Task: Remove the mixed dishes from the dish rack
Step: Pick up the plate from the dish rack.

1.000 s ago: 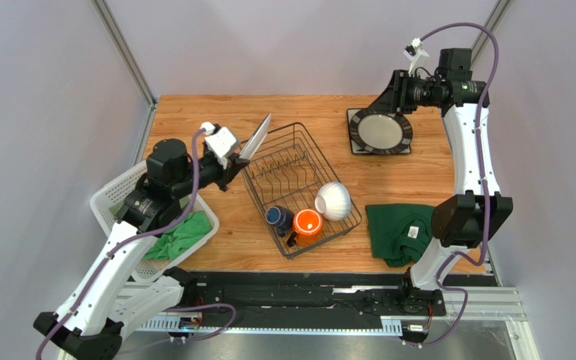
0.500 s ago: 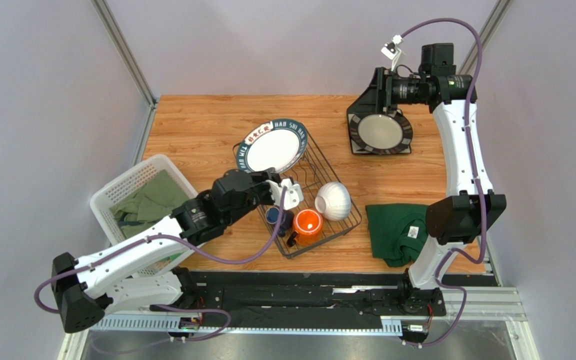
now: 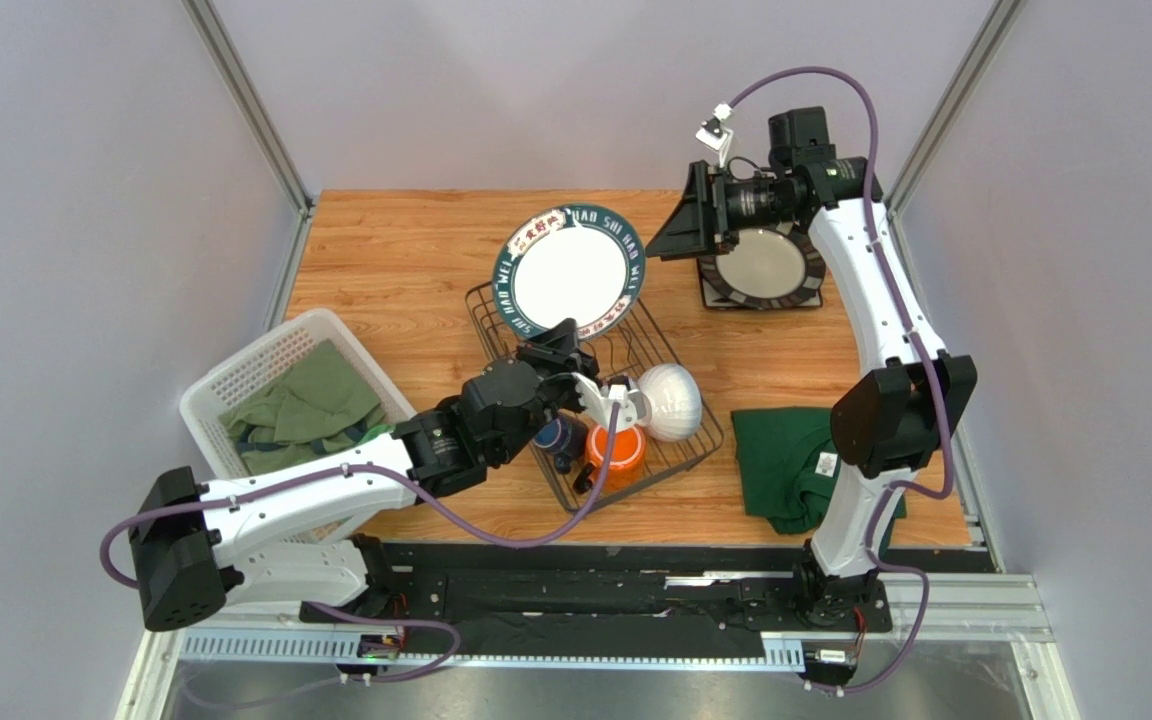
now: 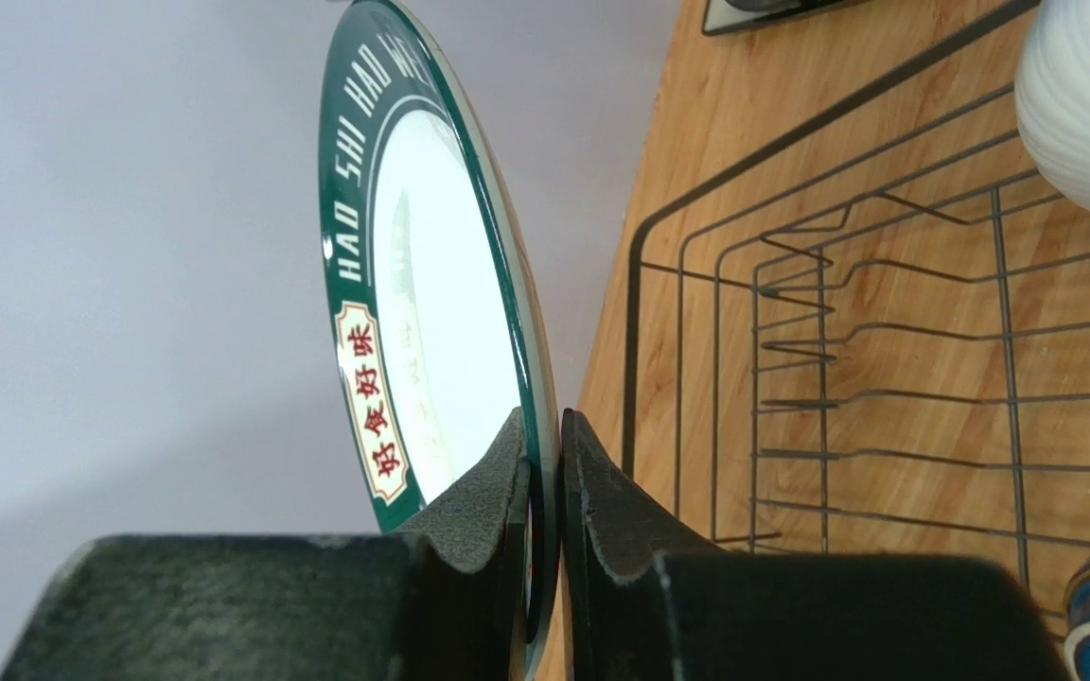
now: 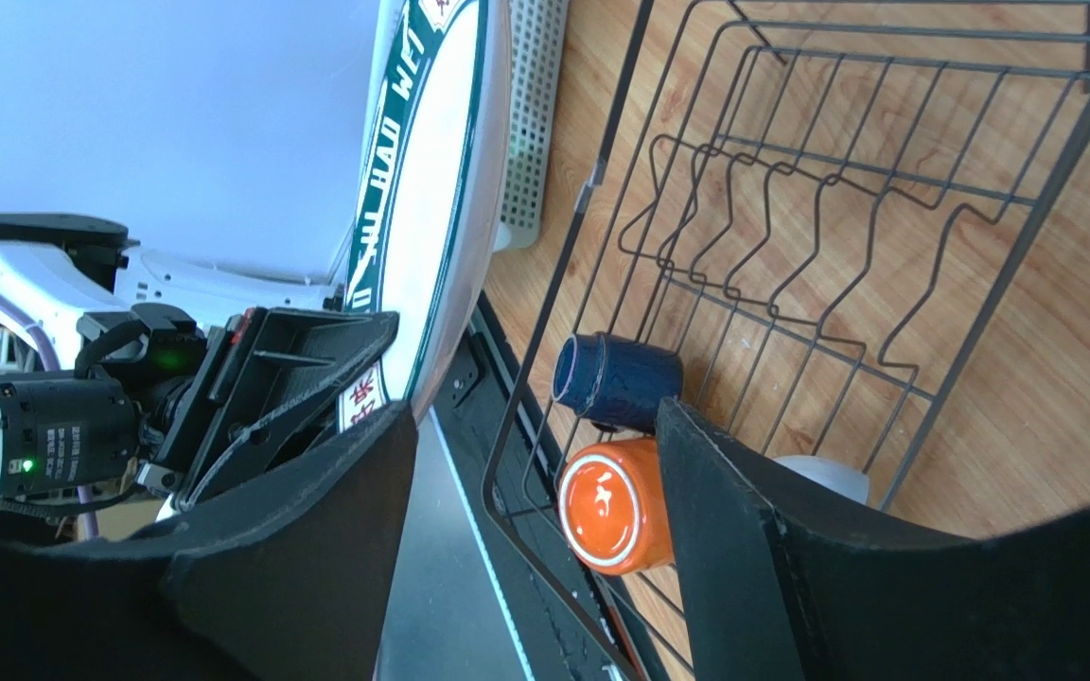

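Green-rimmed plate (image 3: 572, 270) is what I hold: my left gripper (image 4: 544, 426) is clamped on its lower rim, one pad on each face, and the lettered green band runs up and away from my fingers (image 4: 487, 490). From above, the plate stands raised and tilted over the far-left corner of the dish rack (image 3: 717, 431), its white face turned up toward the overhead camera.

My right gripper (image 5: 537, 426) hangs in the air just to the right of that plate, jaws spread wide with nothing between them. Through its wrist camera the plate's edge lies right at the tip of my left-hand finger.

Below my left wrist, three dishes sit in the near end of the rack. The white ribbed bowl (image 3: 668, 401) lies at the right side. The orange mug (image 3: 620, 450) stands upside down beside it, and the dark blue mug (image 5: 619, 380) lies just beyond the orange one, partly hidden by my left arm from above. The rack's far tines are bare wire over the wooden tabletop (image 3: 387, 248).

Farther out, a pale round plate with a dark square border (image 3: 763, 267) rests on the tabletop at the far right, behind my right gripper. A green cloth (image 3: 785, 458) lies near my right base. At the left, a white slotted basket (image 3: 237, 383) holds another green cloth (image 3: 304, 402).
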Action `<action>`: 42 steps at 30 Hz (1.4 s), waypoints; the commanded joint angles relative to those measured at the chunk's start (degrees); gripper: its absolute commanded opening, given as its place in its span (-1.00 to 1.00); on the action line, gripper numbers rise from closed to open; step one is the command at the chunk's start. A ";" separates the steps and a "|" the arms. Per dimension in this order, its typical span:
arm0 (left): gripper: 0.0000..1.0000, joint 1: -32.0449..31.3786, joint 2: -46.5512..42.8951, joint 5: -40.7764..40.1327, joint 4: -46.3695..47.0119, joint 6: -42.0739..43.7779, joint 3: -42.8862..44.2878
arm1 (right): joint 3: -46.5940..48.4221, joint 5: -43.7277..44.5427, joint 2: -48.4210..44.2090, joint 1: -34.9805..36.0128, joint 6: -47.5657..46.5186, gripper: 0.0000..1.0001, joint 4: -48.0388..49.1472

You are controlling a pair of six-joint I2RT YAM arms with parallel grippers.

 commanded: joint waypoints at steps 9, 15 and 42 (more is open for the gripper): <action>-1.00 -1.99 2.86 -3.57 9.53 3.36 -0.13 | 4.04 -0.77 3.72 2.67 1.99 0.32 2.43; -1.00 -1.99 3.65 -4.27 11.37 3.45 -1.54 | 2.80 0.54 1.88 2.68 0.41 0.31 2.35; -1.00 -2.60 5.76 -4.36 15.85 3.18 -0.92 | 1.75 0.54 4.24 6.72 1.64 -0.01 4.19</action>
